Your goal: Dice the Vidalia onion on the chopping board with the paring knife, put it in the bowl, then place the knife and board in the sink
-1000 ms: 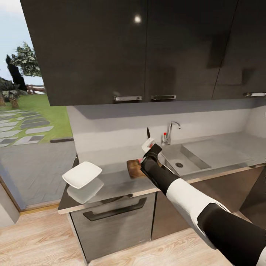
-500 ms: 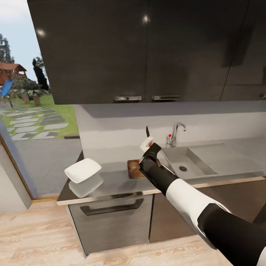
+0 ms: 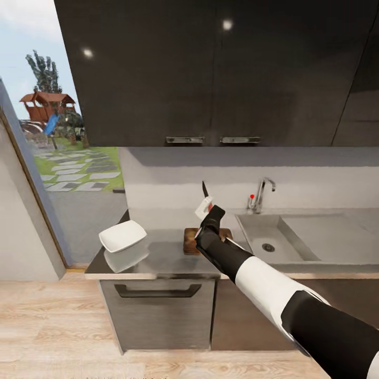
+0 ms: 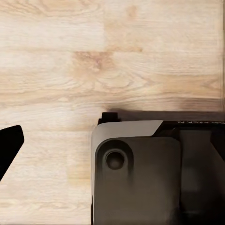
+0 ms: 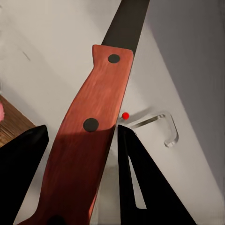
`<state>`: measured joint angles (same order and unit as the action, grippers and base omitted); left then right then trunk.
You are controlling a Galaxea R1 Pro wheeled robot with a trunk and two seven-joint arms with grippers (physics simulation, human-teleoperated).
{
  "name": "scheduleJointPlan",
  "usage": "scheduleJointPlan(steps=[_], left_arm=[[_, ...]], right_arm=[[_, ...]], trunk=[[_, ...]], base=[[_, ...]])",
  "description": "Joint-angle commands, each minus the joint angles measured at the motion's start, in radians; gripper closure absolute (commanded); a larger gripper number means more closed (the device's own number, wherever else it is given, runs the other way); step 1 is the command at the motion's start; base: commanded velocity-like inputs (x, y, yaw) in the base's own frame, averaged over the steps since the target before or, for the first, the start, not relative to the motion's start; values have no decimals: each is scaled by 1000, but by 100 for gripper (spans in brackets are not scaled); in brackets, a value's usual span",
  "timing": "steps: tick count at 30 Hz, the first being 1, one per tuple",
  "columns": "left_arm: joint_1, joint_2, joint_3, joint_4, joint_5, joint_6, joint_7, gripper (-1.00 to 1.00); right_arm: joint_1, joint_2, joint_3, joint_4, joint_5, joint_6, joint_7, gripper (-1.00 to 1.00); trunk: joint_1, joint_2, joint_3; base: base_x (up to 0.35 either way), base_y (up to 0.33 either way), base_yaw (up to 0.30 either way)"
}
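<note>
Bowl: white bowl (image 3: 122, 235) at the left end of the countertop (image 3: 158, 260), its reflection showing in the steel just beneath it.
Left gripper: one dark fingertip (image 4: 8, 145) shows at the frame edge of the left wrist view, over light wooden floor (image 4: 56, 70); cannot tell whether it is wide or narrow.
Chopping board: brown chopping board (image 3: 190, 241) lies flat on the countertop between the bowl and the sink, partly hidden behind the right arm.
Onion: a sliver of pink (image 5: 1, 113) at the edge of the right wrist view, on the board; too little visible to say more.
Right gripper: right gripper (image 3: 207, 214) raised above the board, closed on the paring knife (image 5: 89, 145); both fingers press the red handle.
Knife attitude: blade (image 3: 204, 189) points up, toward the wall.
Sink: grey sink (image 3: 273, 238) to the right of the board, round drain visible, chrome tap (image 3: 261, 192) with red knob behind it.
</note>
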<state>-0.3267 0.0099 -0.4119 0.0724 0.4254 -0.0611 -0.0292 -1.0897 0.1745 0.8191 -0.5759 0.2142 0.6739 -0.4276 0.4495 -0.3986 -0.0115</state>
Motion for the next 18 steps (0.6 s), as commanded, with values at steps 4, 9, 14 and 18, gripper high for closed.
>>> scheduleJointPlan(steps=[4, 9, 14, 18], left_arm=[[-2, -1, -8, 4, 9, -6, -3, -100], [-2, -1, -8, 4, 9, -6, -3, -100], [-2, -1, -8, 5, 9, -6, -3, -100], [-2, -1, -8, 5, 9, -6, -3, -100]], right_arm=[[3, 0, 7, 1, 4, 4, -2, 100], [4, 0, 8, 1, 4, 4, -2, 100], [7, 0, 8, 8, 4, 3, -2, 100], [22, 0, 8, 15, 4, 4, -1, 100]], trunk=[[0, -1, -1], [0, -1, -1], [0, -1, -1], [0, -1, -1]], base=[[0, -343, 251], [0, -343, 226], [0, -338, 151], [0, -129, 23]])
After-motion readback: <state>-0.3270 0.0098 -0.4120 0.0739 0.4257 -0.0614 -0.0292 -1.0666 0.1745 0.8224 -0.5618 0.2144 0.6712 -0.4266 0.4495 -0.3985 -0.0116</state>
